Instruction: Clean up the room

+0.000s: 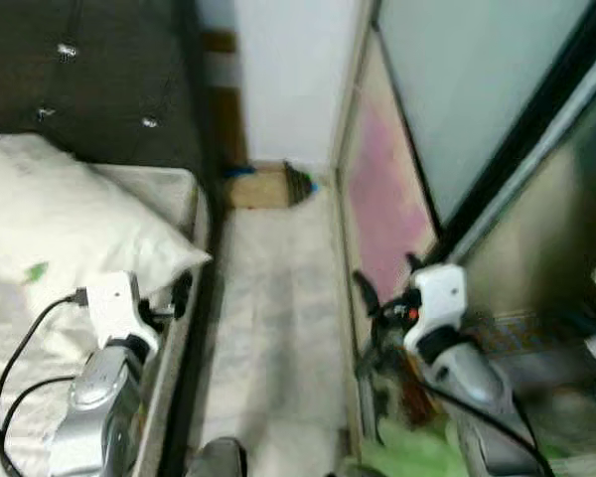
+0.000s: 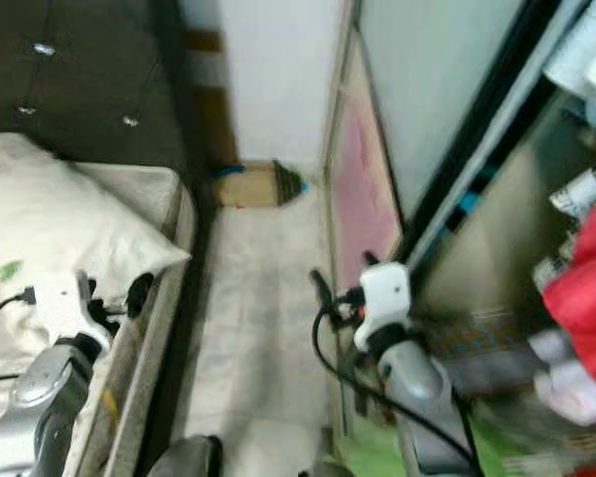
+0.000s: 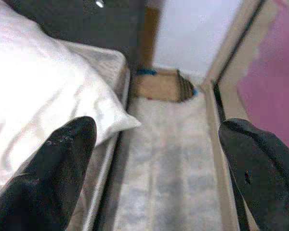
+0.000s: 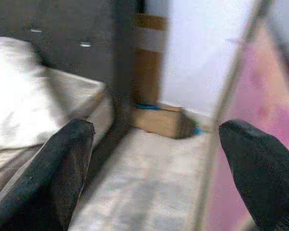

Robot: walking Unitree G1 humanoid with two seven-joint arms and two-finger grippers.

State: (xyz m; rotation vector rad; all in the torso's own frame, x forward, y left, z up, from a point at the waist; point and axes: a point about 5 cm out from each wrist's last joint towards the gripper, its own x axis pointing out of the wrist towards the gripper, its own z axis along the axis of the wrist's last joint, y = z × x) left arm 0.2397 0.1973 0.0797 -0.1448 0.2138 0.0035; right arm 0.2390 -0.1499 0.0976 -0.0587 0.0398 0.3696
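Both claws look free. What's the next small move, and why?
Probably turn left toward the bed. Left claw and right claw are open, holding nothing, and the bed lies to the left.

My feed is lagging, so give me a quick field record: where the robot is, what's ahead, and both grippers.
place: narrow floor strip between bed and sliding door
on bed: white pillow
ahead: cardboard box at the far wall
left gripper: open, empty, beside bed edge
right gripper: open, empty, by the door
image: blurred
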